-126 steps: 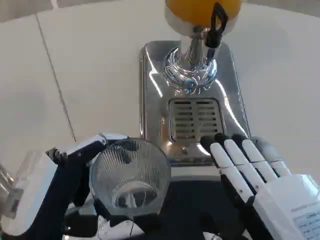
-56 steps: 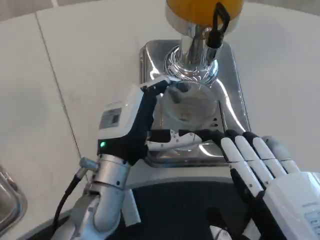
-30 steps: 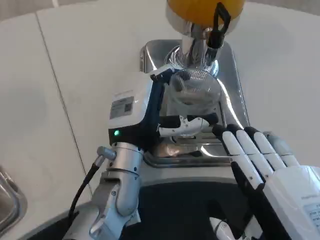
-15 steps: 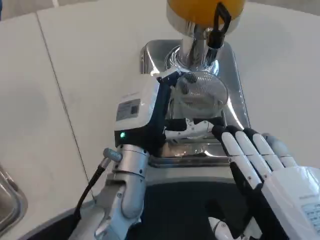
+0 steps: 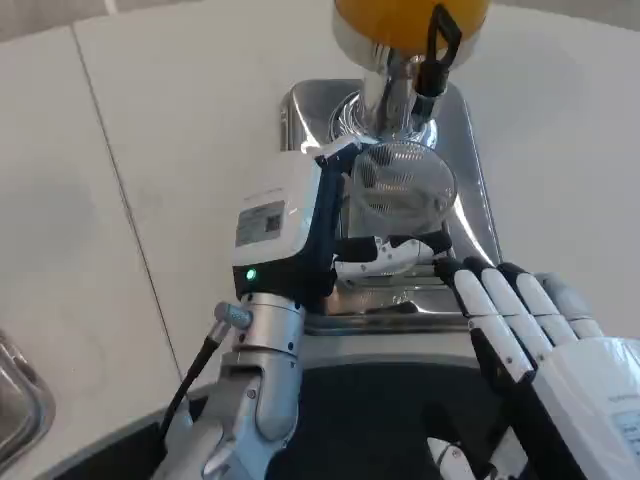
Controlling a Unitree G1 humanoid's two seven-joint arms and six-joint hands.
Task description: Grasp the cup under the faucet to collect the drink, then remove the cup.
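Note:
A clear ribbed glass cup [image 5: 400, 190] stands over the chrome drip tray [image 5: 300, 120] of the dispenser, just below its black-handled faucet [image 5: 437, 45]. My left hand [image 5: 295, 235] grips the cup from its left side, with the thumb across the front of the glass and fingers around its far side. The orange drink tank [image 5: 405, 15] sits at the top edge. My right hand [image 5: 545, 345] hovers at the lower right, near the tray's front corner, fingers straight and apart, holding nothing. The cup is empty.
The white table [image 5: 150, 150] spreads to the left and right of the dispenser. A metal object [image 5: 15, 400] pokes in at the lower left edge. My dark torso [image 5: 380, 420] fills the bottom centre.
My left hand carried the cup from the near table edge up under the faucet, and in the last half second it barely shifted. My right hand drifted slightly to the right.

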